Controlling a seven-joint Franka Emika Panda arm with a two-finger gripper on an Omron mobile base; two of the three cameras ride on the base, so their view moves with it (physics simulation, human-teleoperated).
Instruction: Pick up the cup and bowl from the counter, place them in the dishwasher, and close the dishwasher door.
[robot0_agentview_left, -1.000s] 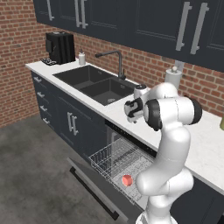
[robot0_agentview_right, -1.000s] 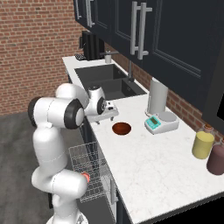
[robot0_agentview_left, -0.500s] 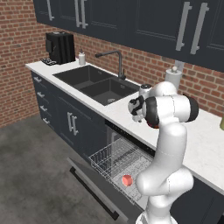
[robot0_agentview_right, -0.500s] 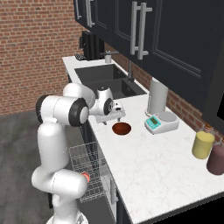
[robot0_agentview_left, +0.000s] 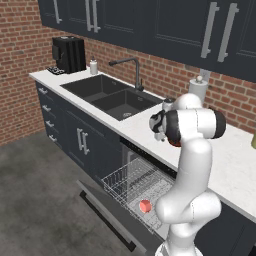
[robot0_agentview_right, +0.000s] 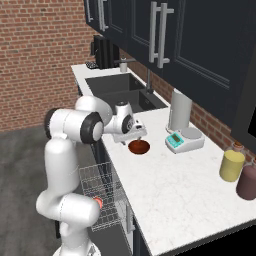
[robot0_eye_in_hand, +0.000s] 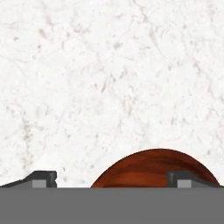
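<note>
The dark reddish-brown bowl (robot0_agentview_right: 139, 146) sits on the white counter (robot0_agentview_right: 185, 195), left of the scale. My gripper (robot0_agentview_right: 138, 133) hovers just above it, open and empty. In the hand view the bowl (robot0_eye_in_hand: 153, 168) shows at the bottom edge between the spread fingertips (robot0_eye_in_hand: 43, 178), offset toward the right one. From the left base view only a sliver of the bowl (robot0_agentview_left: 175, 143) shows behind the arm. The cup (robot0_agentview_left: 145, 206) rests in the silver wire rack (robot0_agentview_left: 131, 181) of the dishwasher, its salmon-red side showing. The dishwasher door (robot0_agentview_left: 102, 212) hangs down open.
A scale (robot0_agentview_right: 185, 140) and a paper towel roll (robot0_agentview_right: 179, 111) stand behind the bowl. A yellow bottle (robot0_agentview_right: 232, 166) and a maroon bottle (robot0_agentview_right: 247, 182) stand far right. The sink (robot0_agentview_left: 112, 95) with its faucet (robot0_agentview_left: 132, 70) lies left; a coffee machine (robot0_agentview_left: 69, 54) stands at the far end.
The arm has swung along the counter toward the bowl, bringing the open gripper from beside it to just over it. The bowl and cup have stayed put.
</note>
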